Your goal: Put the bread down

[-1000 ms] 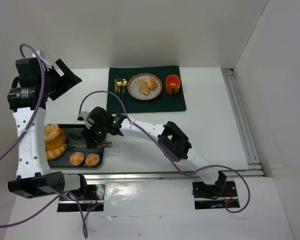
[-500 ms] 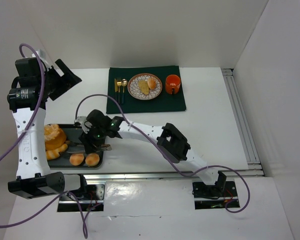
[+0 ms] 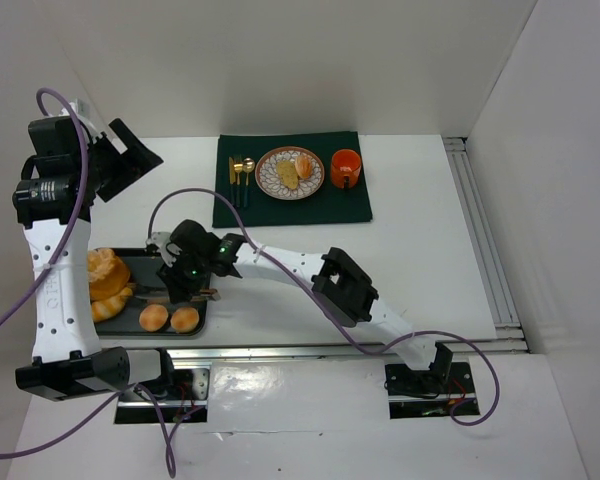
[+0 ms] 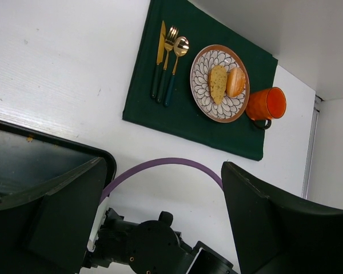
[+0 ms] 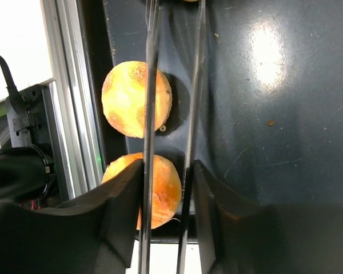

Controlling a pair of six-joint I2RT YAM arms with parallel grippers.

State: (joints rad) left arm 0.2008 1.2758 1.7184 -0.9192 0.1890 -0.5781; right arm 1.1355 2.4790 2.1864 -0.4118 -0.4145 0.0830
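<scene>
My right gripper (image 5: 168,165) is shut on a pair of thin metal tongs (image 5: 150,114), whose two arms run up and out of the wrist view, so their tips are hidden. It hovers over the dark tray (image 3: 195,262) at the near left. Two round bread rolls (image 5: 128,100) (image 5: 163,191) lie under the tong arms, at the tray's front edge (image 3: 154,317) (image 3: 185,318). Larger pastries (image 3: 108,272) fill the tray's left end. My left gripper (image 3: 130,155) is raised at the far left, open and empty (image 4: 163,165).
A green placemat (image 3: 280,205) at the back centre carries a patterned plate (image 3: 270,182) with two bread pieces, gold cutlery (image 3: 242,172) and an orange mug (image 3: 345,168). A purple cable (image 3: 195,192) arches over the right arm. A metal rail (image 3: 380,347) runs along the near edge.
My right gripper has shifted slightly left over the tray, and its jaws have squeezed the tongs narrower. The left arm has stayed put.
</scene>
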